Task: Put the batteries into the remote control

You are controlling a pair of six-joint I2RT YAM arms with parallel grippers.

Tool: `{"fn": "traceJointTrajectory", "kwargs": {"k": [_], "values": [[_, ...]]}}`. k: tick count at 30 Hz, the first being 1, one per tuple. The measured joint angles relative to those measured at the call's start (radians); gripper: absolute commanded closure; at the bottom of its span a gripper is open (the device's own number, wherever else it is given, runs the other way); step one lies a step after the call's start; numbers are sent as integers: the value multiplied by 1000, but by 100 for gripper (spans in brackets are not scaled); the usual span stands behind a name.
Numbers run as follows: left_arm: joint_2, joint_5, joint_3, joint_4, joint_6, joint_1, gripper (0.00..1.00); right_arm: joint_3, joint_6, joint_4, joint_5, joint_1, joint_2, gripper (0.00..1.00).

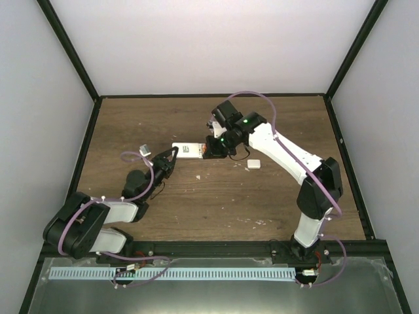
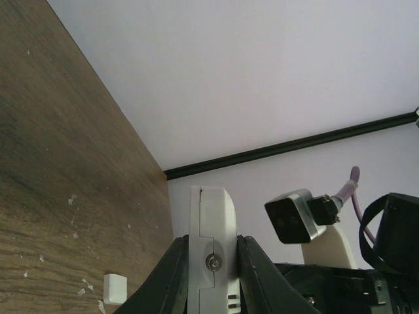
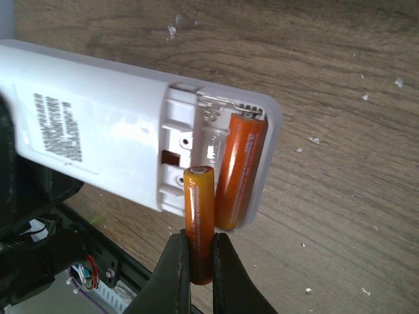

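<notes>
Remote control (image 3: 98, 124) — white, back open (one orange battery (image 3: 239, 170) inside)

Two batteries (image 3: 199, 219) (image 3: 239, 170), one remote control (image 3: 98, 124), one small white piece (image 1: 254, 164), perhaps its cover

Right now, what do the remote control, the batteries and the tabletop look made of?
Remote control: white moulded plastic, slightly glossy; ribs and screw holes show in the open bay. Batteries: glossy orange wrap, probably film over metal; highlights run along them, the end cap looks metallic. Tabletop: wood-grain, matte; solid or laminate, cannot tell.
</notes>
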Motion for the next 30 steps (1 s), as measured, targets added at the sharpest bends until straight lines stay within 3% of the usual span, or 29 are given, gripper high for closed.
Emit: {"fn": "traceJointTrajectory", "kwargs": {"k": [30], "values": [[13, -12, 0, -2, -18, -10, 100, 166, -32, -125, 23, -13, 129, 99]]}}
